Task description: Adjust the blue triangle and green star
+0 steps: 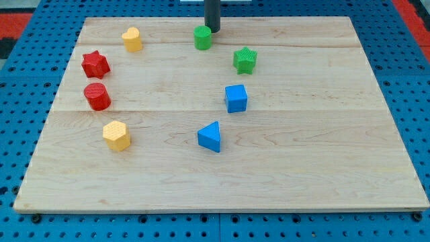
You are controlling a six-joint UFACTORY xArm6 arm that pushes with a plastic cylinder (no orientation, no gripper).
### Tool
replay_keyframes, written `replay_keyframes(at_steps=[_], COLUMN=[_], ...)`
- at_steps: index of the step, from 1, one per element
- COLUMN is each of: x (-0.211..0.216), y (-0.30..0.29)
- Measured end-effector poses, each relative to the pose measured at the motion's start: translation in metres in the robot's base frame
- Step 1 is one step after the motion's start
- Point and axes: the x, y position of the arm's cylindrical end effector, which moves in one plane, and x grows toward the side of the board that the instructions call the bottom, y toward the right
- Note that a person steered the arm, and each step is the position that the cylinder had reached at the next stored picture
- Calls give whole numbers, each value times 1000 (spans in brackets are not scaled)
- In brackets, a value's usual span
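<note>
The blue triangle [210, 137] lies a little below the board's middle. The green star [245, 60] lies up and to the right of it, in the upper middle. The dark rod comes down from the view's top, and my tip [213, 29] rests on the board near its top edge, just right of the green cylinder [202, 37]. The tip is up and to the left of the green star and far above the blue triangle. It touches neither of them.
A blue cube [236, 98] sits between the star and the triangle. On the left are a yellow block [132, 39], a red star [95, 64], a red cylinder [97, 97] and a yellow hexagon [116, 136]. The wooden board [322, 154] lies on a blue pegboard.
</note>
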Motion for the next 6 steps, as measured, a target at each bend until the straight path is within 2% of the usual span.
replay_keyframes(at_steps=[3, 5, 6], x=[8, 9, 48], y=[18, 129, 162])
